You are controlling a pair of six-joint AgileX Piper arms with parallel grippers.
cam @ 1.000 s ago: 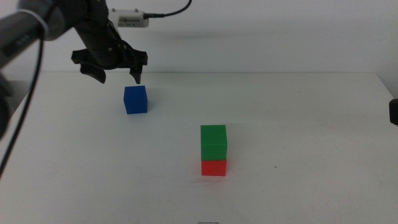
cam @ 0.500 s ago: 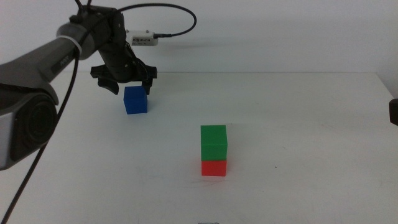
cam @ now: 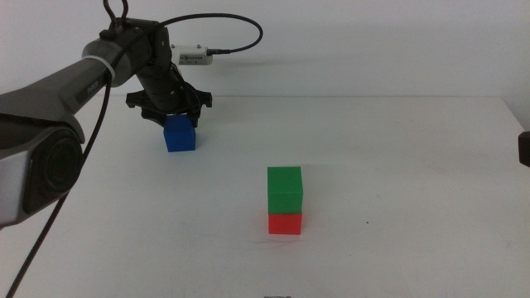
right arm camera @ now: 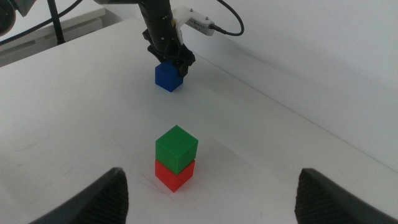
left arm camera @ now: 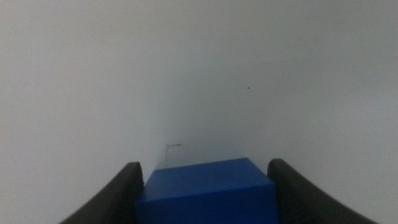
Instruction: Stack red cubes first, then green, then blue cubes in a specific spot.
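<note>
Matte blue cube (cam: 180, 134) between dark jaws

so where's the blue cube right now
In the middle view the small matte blue cube sits on the white table's far left, between the left gripper's jaws, apart from the green-on-red stack.

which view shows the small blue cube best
The middle view: the small matte blue cube shows whole on the white table, the left gripper straddling its top. Left wrist shows only its top between the jaws; right wrist shows it small and distant.
</note>
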